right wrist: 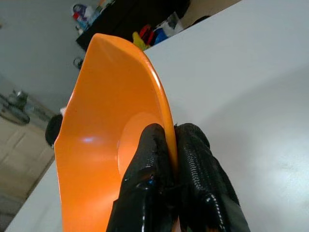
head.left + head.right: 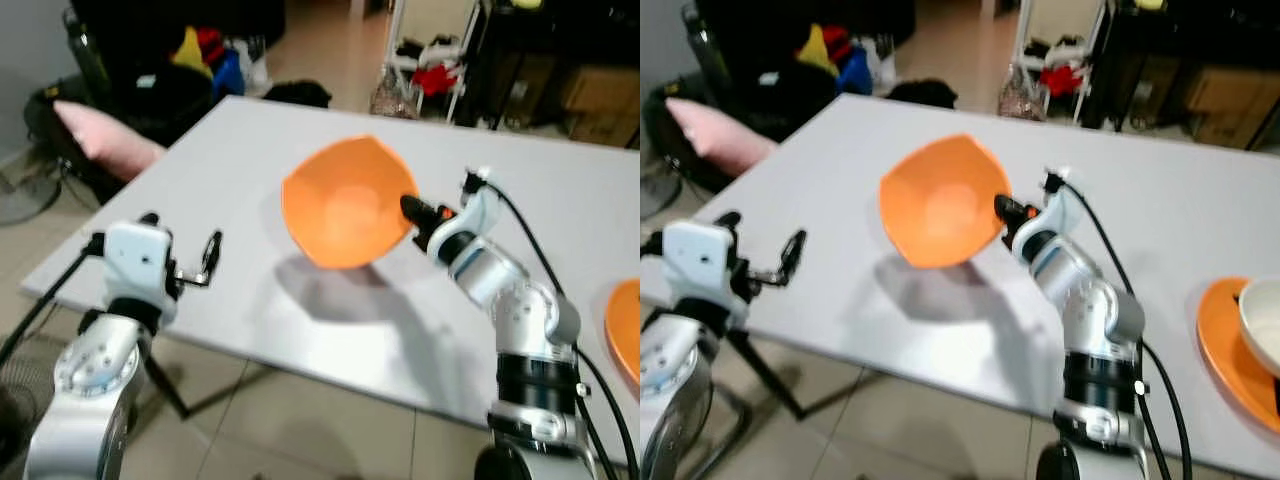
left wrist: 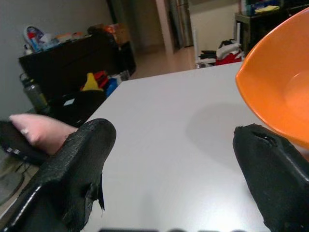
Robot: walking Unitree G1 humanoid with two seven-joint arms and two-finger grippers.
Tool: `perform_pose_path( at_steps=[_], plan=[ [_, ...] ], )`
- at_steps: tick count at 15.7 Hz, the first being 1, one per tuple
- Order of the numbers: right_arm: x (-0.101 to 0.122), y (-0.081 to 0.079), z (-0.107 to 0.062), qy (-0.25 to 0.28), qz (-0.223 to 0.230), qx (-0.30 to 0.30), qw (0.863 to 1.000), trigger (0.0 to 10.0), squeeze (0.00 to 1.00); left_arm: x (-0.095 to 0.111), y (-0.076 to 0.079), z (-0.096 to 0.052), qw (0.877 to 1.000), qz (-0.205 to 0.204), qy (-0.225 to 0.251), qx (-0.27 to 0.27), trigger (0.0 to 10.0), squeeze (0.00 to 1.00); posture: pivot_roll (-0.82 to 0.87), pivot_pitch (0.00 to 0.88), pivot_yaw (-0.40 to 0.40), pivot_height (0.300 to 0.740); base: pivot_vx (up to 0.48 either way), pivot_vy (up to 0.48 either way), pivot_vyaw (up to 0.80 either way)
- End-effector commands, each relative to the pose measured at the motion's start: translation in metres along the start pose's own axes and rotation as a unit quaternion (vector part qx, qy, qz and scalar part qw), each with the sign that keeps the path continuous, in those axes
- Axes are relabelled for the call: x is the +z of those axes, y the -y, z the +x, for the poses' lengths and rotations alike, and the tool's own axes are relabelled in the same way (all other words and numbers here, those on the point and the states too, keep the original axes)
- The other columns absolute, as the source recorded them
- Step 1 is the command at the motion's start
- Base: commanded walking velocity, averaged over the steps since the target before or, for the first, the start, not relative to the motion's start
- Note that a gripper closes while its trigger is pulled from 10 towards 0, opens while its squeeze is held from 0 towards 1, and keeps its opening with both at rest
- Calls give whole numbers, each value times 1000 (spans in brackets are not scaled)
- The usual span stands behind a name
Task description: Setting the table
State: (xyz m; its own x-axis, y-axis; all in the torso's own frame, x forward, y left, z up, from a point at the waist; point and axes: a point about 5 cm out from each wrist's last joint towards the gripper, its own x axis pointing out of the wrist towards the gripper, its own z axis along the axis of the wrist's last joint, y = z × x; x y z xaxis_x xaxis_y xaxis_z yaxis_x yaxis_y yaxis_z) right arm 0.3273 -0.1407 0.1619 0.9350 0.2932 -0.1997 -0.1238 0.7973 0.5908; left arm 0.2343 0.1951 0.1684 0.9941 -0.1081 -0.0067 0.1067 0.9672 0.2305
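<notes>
My right end effector (image 1: 171,145) is pinched tight on the rim of the glossy orange plastic bowl (image 2: 348,203), holding it tilted in the air above the white table (image 2: 260,140), while my left end effector (image 2: 205,262) hangs spread wide and empty near the table's front edge. One setting looks done: a flat orange plate (image 2: 1230,345) with a white bowl (image 2: 1262,335) on it at the far right edge, so this bowl likely still needs placing. Cluttered room behind, pink cushion (image 2: 100,132) to the left, tiled floor (image 2: 300,420).

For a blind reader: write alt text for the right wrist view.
The right pincer is shut on the rim of an orange bowl, holding it tilted on edge above a white table. Dark furniture and clutter blur behind.
</notes>
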Motion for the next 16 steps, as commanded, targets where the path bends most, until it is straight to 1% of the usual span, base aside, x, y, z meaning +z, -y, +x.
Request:
perform_pose_path(
  at_steps=[1, 2, 4, 7, 8, 9, 11, 13, 15, 16],
  plan=[
    [16, 7, -9, 29, -4, -10, 1000, 10000, 0, 2, 6, 4, 1000, -2, 5, -20, 10000, 0, -71, 0, 33, 740, 382, 0, -775],
    [17, 10, -13, 27, -9, -21, 999, 10000, 0, 1, 10, 5, 999, -4, 1, -36, 10000, 0, -76, 0, 38, 740, 0, 0, -750],
    [17, 14, -19, 24, -8, -30, 999, 10000, 0, 1, 20, 2, 997, -12, 2, -79, 10000, 0, -81, 0, 39, 740, 0, 0, 0],
    [16, 22, -23, 22, 10, -43, 999, 10000, 0, 3, 29, 0, 992, -38, 11, -120, 10000, 0, -83, 0, 41, 740, 0, 0, 0],
    [16, 26, -23, 22, 14, -54, 998, 10000, 0, 4, 35, -1, 986, -54, 11, -155, 10000, 0, -92, 0, 55, 740, 0, 0, 0],
    [19, 32, -19, 20, 34, -69, 997, 10000, 0, 7, 44, -2, 977, -64, 16, -202, 10000, 0, -94, 0, 63, 740, 0, 0, 0],
    [22, 39, -16, 16, 54, -83, 995, 10000, 0, 7, 47, -1, 970, -71, 14, -231, 10000, 0, -90, 0, 64, 740, 0, 0, 0],
    [28, 49, -11, 25, 94, -97, 991, 10000, 0, 7, 49, 0, 960, -67, 7, -270, 10000, 0, -89, 0, 75, 740, 0, 0, 0],
    [30, 56, -8, 26, 108, -108, 988, 10000, 0, 8, 49, 0, 956, -67, 7, -284, 10000, 0, -89, 0, 78, 740, 0, 0, 0],
    [32, 69, -1, 25, 128, -131, 983, 10000, 0, 10, 50, 0, 949, -73, 5, -307, 10000, 0, -89, 0, 86, 740, 0, 0, 0]
  ],
)
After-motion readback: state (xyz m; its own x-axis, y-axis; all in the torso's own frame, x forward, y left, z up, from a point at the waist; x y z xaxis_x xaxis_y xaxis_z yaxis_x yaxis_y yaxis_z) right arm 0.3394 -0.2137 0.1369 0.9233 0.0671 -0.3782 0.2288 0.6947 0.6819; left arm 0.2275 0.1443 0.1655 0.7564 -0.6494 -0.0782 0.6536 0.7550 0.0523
